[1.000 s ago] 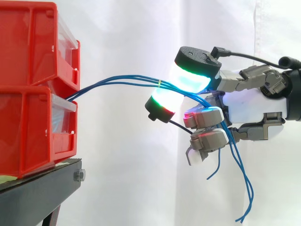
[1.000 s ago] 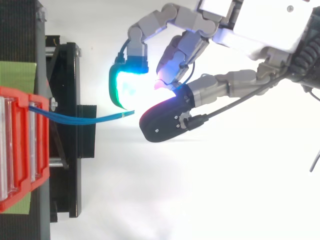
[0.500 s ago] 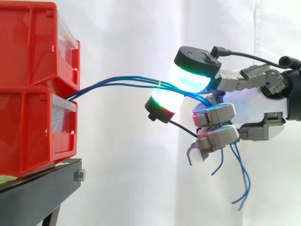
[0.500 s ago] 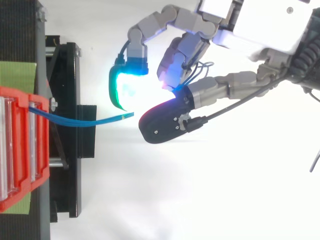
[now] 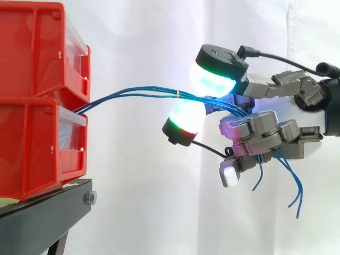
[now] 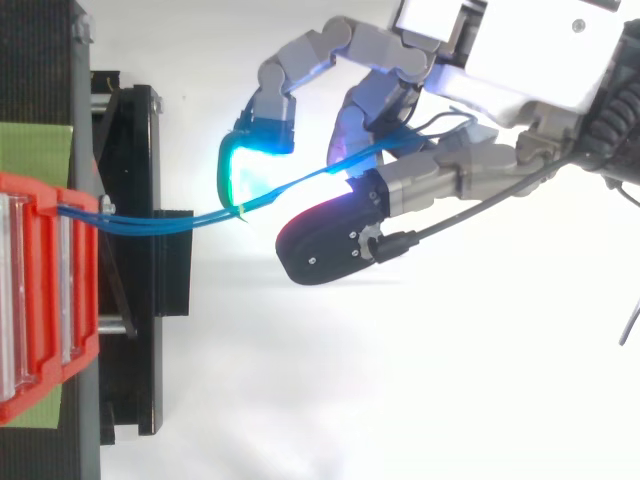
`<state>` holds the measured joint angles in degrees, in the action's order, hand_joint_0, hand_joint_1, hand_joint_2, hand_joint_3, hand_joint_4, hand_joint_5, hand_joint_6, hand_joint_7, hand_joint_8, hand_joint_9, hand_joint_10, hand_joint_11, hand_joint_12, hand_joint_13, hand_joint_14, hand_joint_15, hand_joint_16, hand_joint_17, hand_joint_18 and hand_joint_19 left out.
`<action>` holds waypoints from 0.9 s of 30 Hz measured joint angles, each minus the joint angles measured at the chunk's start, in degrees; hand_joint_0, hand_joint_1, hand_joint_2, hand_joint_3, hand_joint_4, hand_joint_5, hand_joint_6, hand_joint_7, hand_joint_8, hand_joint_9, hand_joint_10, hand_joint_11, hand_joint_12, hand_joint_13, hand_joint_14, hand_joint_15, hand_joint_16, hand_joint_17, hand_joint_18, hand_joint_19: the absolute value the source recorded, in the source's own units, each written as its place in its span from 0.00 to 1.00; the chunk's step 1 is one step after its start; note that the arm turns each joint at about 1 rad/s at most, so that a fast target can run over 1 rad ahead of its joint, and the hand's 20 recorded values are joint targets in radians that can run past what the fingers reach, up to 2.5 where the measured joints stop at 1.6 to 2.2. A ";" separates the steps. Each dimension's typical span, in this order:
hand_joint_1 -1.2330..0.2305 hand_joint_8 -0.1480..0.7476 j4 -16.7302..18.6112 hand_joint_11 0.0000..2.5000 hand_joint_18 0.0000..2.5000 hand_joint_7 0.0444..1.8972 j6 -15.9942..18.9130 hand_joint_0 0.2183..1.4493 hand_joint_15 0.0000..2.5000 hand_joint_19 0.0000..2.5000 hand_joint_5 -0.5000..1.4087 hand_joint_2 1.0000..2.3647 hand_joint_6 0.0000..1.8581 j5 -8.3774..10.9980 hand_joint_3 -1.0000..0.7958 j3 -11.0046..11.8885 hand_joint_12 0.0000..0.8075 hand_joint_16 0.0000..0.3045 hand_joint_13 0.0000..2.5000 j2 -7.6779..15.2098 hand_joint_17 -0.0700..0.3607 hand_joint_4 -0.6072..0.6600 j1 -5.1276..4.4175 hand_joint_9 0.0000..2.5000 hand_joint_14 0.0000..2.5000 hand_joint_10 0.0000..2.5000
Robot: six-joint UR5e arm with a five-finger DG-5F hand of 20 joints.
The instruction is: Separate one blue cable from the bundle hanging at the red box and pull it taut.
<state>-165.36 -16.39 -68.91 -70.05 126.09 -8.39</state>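
A bundle of thin blue cables (image 5: pixel 138 93) comes out between the two stacked red bins (image 5: pixel 37 101) and arcs right to my hand (image 5: pixel 265 127). A small yellow tie (image 5: pixel 177 94) binds the cables just before the hand. The hand's fingers are curled round the cables, which pass between two glowing green fingertips (image 5: pixel 212 74) and into the palm. Loose cable ends (image 5: pixel 295 186) dangle below the curled fingers. From above, the cables (image 6: pixel 190 218) run from the bin front (image 6: pixel 60 210) to the hand (image 6: pixel 420 185), slightly slack.
The red bins rest on a black stand (image 5: pixel 48 212) at the left. A white curtain (image 5: pixel 149 202) hangs behind. In the top view the black frame (image 6: pixel 140 260) juts right of the bins, with open room below the hand.
The fingers have curled tighter round the cables, drawing the dangling ends up. The glowing fingertips have shifted slightly, and from above the cables now show running on into the hand.
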 measured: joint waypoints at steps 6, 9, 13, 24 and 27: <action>0.44 0.38 -0.11 0.63 0.34 0.47 0.11 0.31 0.40 0.34 0.13 0.00 0.48 0.00 0.28 0.00 0.33 0.16 0.51 0.01 0.41 0.50 -0.04 0.45 0.65 0.34; 0.42 0.38 -0.13 0.63 0.34 0.48 0.13 0.34 0.40 0.34 0.14 0.00 0.48 0.00 0.30 0.00 0.33 0.16 0.52 0.01 0.41 0.49 -0.06 0.45 0.65 0.34; 0.39 0.39 -0.14 0.63 0.35 0.50 0.13 0.35 0.41 0.34 0.14 0.01 0.49 -0.02 0.38 0.00 0.33 0.16 0.52 0.00 0.41 0.48 -0.06 0.46 0.64 0.35; 0.24 0.35 0.03 0.64 0.31 0.49 0.13 0.42 0.55 0.30 0.14 0.00 0.50 -0.01 0.28 0.00 0.34 0.14 0.51 0.02 0.39 0.45 -0.06 0.44 0.39 0.35; 0.26 0.37 0.04 0.63 0.31 0.49 0.13 0.27 0.53 0.31 0.14 0.00 0.49 -0.01 0.28 0.00 0.36 0.15 0.50 0.02 0.40 0.47 -0.05 0.44 0.40 0.36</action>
<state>-165.32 -16.26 -68.91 -70.05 126.11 -8.45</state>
